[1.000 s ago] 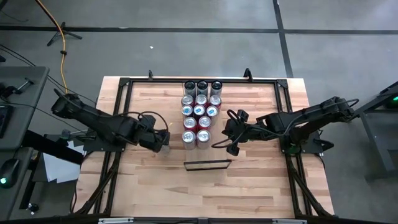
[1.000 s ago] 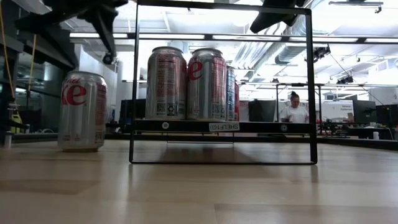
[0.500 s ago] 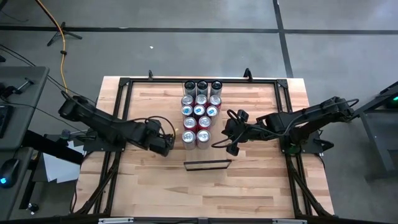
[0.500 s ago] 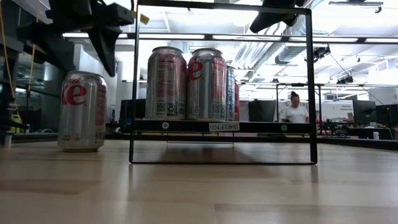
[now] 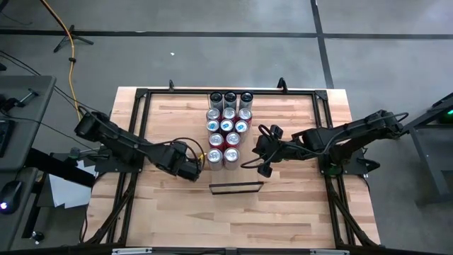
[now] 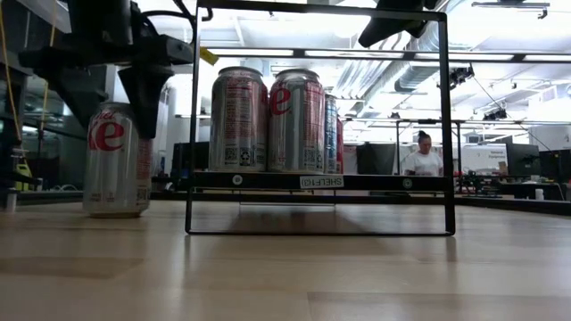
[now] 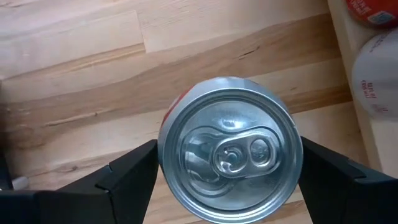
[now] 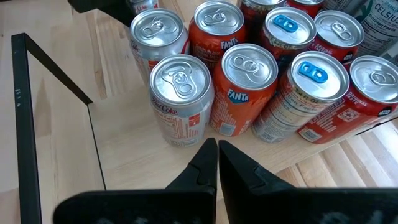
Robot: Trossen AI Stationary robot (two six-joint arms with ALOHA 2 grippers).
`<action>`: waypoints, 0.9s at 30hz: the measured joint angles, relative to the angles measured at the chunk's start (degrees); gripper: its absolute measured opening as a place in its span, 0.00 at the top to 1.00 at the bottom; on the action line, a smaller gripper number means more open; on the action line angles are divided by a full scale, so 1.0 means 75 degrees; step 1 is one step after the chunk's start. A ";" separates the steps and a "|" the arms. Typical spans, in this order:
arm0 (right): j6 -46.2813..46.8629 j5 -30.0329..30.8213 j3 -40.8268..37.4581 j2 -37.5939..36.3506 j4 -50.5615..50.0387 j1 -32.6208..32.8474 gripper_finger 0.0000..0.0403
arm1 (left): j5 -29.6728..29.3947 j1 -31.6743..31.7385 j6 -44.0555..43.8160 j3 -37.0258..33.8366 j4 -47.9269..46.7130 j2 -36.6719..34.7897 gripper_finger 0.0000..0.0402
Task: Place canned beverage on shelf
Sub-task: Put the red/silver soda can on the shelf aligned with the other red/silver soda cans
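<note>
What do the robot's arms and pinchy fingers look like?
Both arms are dark, nearly black, built from jointed segments with thin black cables looping along them. The left gripper has two flat, matte black fingers with angular edges. The right gripper has the same black fingers, tapering to narrow tips. A small yellow piece shows on the left gripper.

I saw a silver can (image 7: 230, 149) with a red letter on its side between my left tool's (image 7: 227, 177) black fingers (image 7: 127, 177). The desk (image 5: 283, 212) was pale striped wood. Behind the black frame (image 6: 317, 125) stood silver cans (image 8: 181, 99), orange cans (image 8: 249, 87) and blue-tabbed cans (image 8: 311, 93).
</note>
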 joint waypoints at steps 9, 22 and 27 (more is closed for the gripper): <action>-0.0001 0.0000 0.0000 0.0003 0.0000 0.0000 1.00 | -0.0091 0.0114 0.0422 -0.0002 0.0003 -0.0005 0.33; 0.0001 0.0003 0.0000 0.0003 -0.0006 0.0000 1.00 | -0.0039 0.0254 0.3499 -0.0008 -0.0175 -0.0204 0.49; 0.0191 0.0006 0.0000 0.0003 -0.0012 0.0000 1.00 | 0.0546 0.0514 0.6850 -0.0013 -0.0234 -0.0353 0.48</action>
